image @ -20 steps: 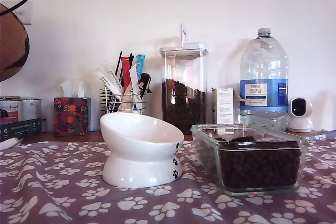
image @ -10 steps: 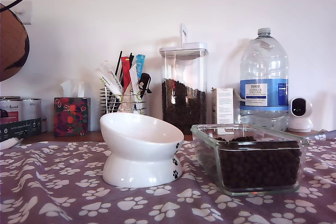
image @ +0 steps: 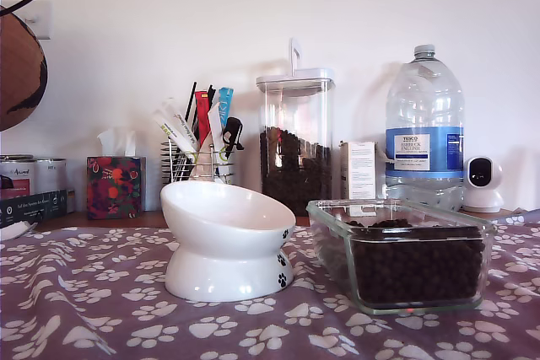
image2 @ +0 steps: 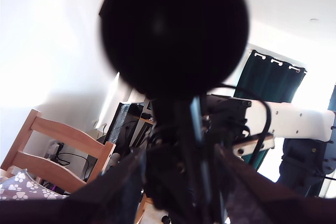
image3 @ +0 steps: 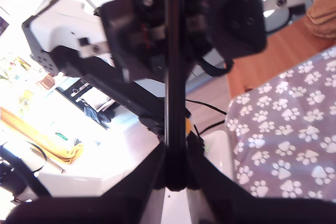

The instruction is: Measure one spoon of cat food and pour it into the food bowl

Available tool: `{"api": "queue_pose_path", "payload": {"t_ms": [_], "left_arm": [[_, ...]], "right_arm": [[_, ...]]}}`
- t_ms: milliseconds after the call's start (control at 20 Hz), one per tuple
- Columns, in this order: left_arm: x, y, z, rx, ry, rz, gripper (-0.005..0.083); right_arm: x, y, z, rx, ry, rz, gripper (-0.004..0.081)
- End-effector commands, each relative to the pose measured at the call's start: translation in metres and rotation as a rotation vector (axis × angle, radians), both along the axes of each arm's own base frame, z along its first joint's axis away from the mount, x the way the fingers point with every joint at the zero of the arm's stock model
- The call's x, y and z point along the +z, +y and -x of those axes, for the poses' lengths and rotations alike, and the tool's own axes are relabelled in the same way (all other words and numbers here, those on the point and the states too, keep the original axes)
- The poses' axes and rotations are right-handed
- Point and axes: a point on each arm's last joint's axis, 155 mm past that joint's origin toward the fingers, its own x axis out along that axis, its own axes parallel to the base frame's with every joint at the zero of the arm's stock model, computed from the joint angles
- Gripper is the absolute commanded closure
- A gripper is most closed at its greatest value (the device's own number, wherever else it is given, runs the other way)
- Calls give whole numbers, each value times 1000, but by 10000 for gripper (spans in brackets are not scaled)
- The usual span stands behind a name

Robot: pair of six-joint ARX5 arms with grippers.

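Beside the glossy white ceramic food bowl (image: 226, 240), dark brown kibble (image: 415, 265) is being held by a clear rectangular glass dish (image: 402, 252) (grippers' jaw states cannot be told).

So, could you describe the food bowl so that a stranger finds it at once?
On the purple paw-print cloth, look beside the clear glass dish of kibble, on the exterior view's left. The food bowl is glossy white with a slanted rim, a wide pedestal and small black paw prints.
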Motion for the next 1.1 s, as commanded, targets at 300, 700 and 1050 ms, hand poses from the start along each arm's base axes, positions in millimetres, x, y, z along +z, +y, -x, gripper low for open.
{"api": "queue_pose_path", "payload": {"t_ms": [300, 700, 1050], "left_arm": [[-20, -4, -20, 74, 38, -68, 562], [-19, 4, -32, 130, 46, -57, 796], [-19, 4, -32, 132, 48, -56, 795]], "right_arm": [[-3, 1, -8, -16, -59, -3, 781], [-11, -2, -14, -51, -44, 33, 780], [-12, -2, -16, -62, -44, 42, 736]]}}
